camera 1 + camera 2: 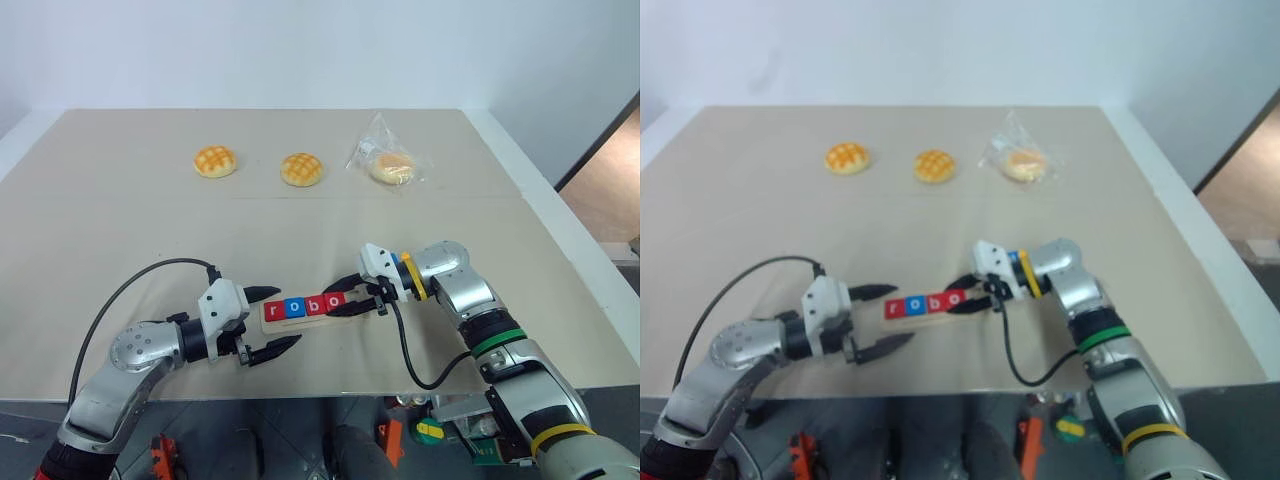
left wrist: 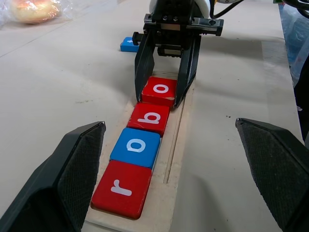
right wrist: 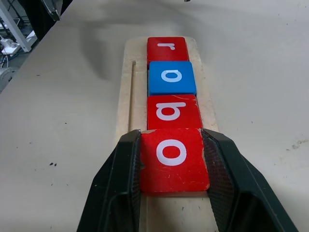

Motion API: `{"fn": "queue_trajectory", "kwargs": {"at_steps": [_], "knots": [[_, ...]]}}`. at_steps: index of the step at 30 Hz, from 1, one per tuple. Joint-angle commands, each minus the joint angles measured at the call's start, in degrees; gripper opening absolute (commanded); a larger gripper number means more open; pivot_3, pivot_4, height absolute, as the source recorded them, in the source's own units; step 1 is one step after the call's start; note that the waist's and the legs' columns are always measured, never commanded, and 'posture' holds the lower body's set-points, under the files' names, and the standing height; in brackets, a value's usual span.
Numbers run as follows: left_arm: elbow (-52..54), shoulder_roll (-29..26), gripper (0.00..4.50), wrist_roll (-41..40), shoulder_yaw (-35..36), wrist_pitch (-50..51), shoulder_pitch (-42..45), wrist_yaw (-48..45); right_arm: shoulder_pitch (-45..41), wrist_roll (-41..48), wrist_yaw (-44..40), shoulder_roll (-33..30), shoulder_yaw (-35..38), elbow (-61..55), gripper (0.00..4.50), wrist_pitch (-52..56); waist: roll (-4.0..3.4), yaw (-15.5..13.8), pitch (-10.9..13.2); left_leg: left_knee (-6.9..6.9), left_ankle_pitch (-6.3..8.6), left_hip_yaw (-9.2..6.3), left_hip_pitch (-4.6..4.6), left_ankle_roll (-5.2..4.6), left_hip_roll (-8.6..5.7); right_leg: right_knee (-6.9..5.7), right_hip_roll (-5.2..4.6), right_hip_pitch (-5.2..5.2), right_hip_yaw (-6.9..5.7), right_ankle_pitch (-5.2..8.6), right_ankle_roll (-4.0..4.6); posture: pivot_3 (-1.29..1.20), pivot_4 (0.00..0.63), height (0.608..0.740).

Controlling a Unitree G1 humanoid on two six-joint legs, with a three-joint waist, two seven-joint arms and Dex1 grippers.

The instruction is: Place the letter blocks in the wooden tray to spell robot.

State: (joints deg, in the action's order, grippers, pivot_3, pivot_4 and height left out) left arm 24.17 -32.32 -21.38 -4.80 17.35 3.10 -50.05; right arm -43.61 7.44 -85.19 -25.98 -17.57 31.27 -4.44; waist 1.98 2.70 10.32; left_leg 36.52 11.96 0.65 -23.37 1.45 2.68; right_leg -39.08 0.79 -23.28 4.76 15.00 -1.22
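My right claw (image 3: 174,183) grips the fourth tile, a flat red square block with a white "o" (image 3: 173,153), seating it in the long pale wooden tray (image 2: 179,159) against the red "b" block (image 2: 149,117), with blue "o" (image 2: 136,146) and red "r" (image 2: 123,187) beyond. My left claw (image 1: 272,322) waits open at the tray's other end, probably to steady it. A blue tile (image 2: 128,44), presumably the "t", lies on the beige tabletop (image 1: 120,230) behind.

red r block (image 2: 121,188), blue o block (image 2: 136,147), red b block (image 2: 149,118), red o block (image 2: 160,90), all white-lettered; pale wooden tray (image 2: 179,159); beige counter (image 1: 120,230).
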Motion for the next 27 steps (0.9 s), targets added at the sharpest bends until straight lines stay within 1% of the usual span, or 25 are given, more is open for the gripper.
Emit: {"fn": "queue_trajectory", "kwargs": {"at_steps": [1, 14, 27], "knots": [[2.3, -0.1, 4.5, -0.2, -0.1, -0.9, -0.1, 0.2, -1.7, -0.4, -1.3, 0.1, 0.3, 1.1, 1.73, -1.8, 0.0, 0.0, 0.0, 0.0, 0.0, 0.0, 0.0, 0.0, 0.0, 0.0, 0.0, 0.0, 0.0, 0.0, 0.01, 0.0, 0.15, 0.74], [2.5, -0.2, 4.5, -0.1, 0.1, -0.7, -0.6, 0.9, -3.8, -1.0, -1.3, 2.1, 0.5, 4.4, 1.73, -2.6, 0.0, 0.0, 0.0, 0.0, 0.0, -0.01, 0.0, 0.0, 0.01, -0.01, 0.01, 0.0, -0.01, -0.02, 0.03, 0.0, 0.15, 0.74], [2.4, 0.0, 4.5, -0.3, 0.1, -0.7, -0.5, 1.3, -3.7, -1.6, -1.5, 2.5, 0.4, 5.1, 1.73, -3.0, 0.0, 0.0, 0.0, 0.0, 0.0, 0.0, 0.01, 0.0, 0.01, -0.01, 0.01, 0.0, -0.01, -0.02, 0.04, 0.0, 0.15, 0.74]]}}
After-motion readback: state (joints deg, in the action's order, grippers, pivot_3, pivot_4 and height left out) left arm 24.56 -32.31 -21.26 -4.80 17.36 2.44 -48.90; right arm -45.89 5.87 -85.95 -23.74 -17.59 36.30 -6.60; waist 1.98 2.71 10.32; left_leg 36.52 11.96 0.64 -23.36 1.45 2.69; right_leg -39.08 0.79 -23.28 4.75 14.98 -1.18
